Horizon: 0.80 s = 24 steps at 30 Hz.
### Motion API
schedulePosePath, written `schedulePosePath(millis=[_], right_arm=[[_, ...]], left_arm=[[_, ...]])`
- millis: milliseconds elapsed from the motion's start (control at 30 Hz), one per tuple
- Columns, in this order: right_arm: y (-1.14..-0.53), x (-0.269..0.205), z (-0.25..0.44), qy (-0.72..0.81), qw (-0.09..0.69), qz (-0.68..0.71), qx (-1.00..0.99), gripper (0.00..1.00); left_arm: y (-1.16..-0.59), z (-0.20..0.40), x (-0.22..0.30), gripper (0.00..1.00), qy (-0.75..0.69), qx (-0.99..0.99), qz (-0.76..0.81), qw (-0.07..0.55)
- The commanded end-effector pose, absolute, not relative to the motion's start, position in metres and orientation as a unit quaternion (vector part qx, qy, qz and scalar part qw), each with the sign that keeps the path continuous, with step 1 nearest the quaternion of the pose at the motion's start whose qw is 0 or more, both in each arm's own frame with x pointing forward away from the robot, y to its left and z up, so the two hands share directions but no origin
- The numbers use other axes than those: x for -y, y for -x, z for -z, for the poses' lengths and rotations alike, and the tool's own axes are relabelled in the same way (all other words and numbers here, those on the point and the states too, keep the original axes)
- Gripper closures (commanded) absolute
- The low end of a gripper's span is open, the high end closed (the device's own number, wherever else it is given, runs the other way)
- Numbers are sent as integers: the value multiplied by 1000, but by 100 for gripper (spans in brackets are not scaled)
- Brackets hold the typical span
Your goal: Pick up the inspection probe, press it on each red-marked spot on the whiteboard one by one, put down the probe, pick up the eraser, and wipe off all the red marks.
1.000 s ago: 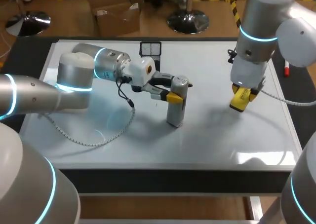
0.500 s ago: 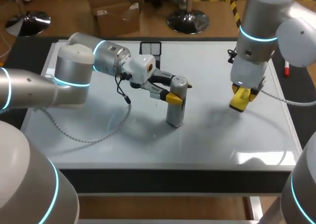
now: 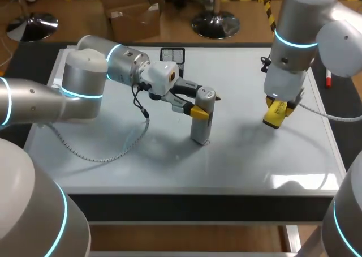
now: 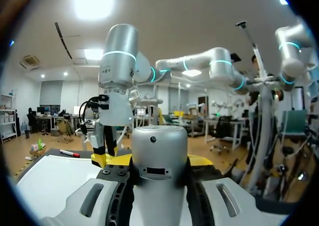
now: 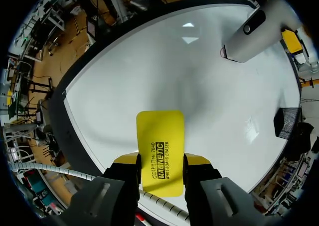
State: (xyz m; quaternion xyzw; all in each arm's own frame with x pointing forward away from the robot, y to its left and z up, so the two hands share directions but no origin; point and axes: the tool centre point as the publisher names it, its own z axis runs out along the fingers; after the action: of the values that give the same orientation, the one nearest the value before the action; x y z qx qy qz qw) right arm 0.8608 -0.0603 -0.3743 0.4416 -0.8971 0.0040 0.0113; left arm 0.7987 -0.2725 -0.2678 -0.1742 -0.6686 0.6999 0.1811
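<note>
Left gripper (image 3: 201, 107) clamped on the grey inspection probe (image 3: 201, 128) — probe upright, its lower end on the whiteboard (image 3: 113, 172) near the middle, right gripper (image 3: 277, 113) closed on the yellow eraser (image 5: 160, 146), held over the board's right side — well apart from the probe

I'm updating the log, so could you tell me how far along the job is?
Picked up: the probe stands upright on the whiteboard in the left gripper, apparently pressing. The right gripper holds the yellow eraser above the board. Remaining: setting the probe down and wiping.
</note>
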Motion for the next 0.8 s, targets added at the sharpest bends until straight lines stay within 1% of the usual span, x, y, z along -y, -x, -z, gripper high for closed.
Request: schedulePosePath(millis=[33, 367, 800], right_arm=[[-861, 61, 374, -442, 12, -5, 897, 100], [-861, 61, 374, -442, 12, -5, 897, 100], [-861, 61, 374, -442, 12, -5, 897, 100]], left_arm=[[-802, 260, 267, 100, 176, 665, -702, 182], [-819, 240, 247, 100, 191, 661, -699, 195], [-848, 221, 200, 100, 207, 654, -695, 213]])
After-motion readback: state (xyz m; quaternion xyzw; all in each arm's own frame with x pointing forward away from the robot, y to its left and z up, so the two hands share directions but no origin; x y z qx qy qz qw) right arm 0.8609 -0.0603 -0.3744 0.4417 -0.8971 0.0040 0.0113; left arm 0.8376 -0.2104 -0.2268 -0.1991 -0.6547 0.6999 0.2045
